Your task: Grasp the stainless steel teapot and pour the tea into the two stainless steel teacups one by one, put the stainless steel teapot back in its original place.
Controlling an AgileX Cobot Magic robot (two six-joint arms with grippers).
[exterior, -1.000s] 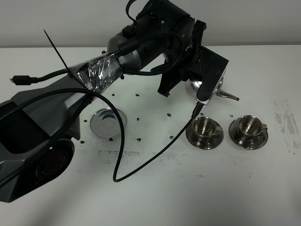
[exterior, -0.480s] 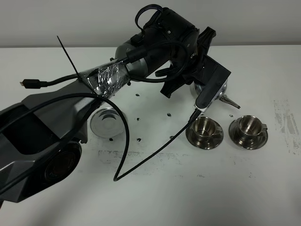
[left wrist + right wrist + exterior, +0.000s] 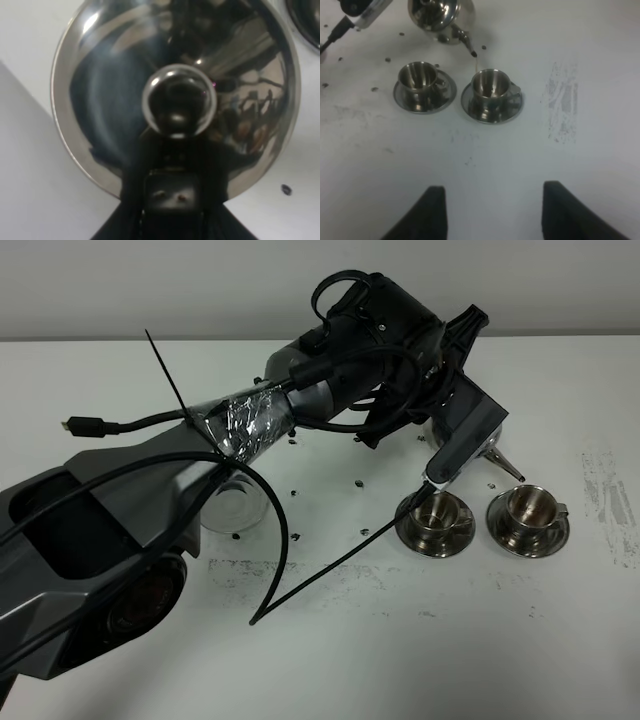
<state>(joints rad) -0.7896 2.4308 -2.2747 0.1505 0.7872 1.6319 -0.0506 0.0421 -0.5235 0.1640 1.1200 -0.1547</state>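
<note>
The stainless steel teapot hangs tilted above the table, just behind the two stainless steel teacups. My left gripper is shut on its handle, under the knobbed lid. In the high view the gripper body hides most of the pot; only a bit of its body shows, and the spout, pointing down toward the right teacup. A thin streak of tea shows below the spout tip, above that cup. The left teacup stands beside it on its saucer. My right gripper is open and holds nothing, well in front of the cups.
The round steel coaster lies on the left, partly hidden behind my left arm. A black cable hangs from the left wrist and trails across the table in front of the left teacup. Small dark specks and scuff marks dot the white table.
My left arm has swung right with the teapot. The pot has tipped further, so its spout now points down at the right teacup instead of sideways.
</note>
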